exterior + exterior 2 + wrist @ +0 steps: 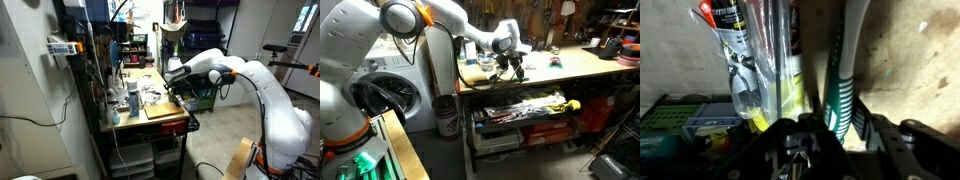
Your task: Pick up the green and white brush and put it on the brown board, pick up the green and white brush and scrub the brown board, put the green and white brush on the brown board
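Two fingers (pixel 872 130), nearly closed, are closing around the green and white brush's handle, over the table top beside the brown board (pixel 915 60).

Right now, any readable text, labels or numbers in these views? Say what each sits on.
No text is legible.
On the red-capped can: pale lettering on a dark label, too blurred to read.
On the green box: a pale label, too blurred to read.
On the green and white brush: stripes only, no lettering seen.
In both exterior views: any print is too small to read.
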Robot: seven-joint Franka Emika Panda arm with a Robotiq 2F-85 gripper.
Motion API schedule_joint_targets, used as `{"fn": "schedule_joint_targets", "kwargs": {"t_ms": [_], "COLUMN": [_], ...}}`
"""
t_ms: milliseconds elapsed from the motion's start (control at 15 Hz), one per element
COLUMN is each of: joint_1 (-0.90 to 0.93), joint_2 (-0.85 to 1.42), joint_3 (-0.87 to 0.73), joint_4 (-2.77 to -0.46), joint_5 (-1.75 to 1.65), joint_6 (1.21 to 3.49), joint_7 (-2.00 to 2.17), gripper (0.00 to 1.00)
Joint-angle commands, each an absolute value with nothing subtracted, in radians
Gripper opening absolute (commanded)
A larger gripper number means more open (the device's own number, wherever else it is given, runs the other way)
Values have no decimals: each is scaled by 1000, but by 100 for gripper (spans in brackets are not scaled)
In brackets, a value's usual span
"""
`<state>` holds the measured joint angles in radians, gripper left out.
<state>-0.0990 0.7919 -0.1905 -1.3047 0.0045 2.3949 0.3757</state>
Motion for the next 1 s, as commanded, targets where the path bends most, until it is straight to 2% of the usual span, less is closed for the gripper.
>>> {"fn": "schedule_joint_targets", "kwargs": {"t_ms": [0, 467, 933], "joint_1": [-94, -88, -71], "joint_2": [808, 785, 768], "joint_3": [-205, -228, -253], "joint_4": [-1275, -1220, -1136], "joint_5": [2, -10, -90], "joint_6": [2364, 2126, 1651], "joint_7": [400, 469, 517], "gripper": [6, 7, 7]}}
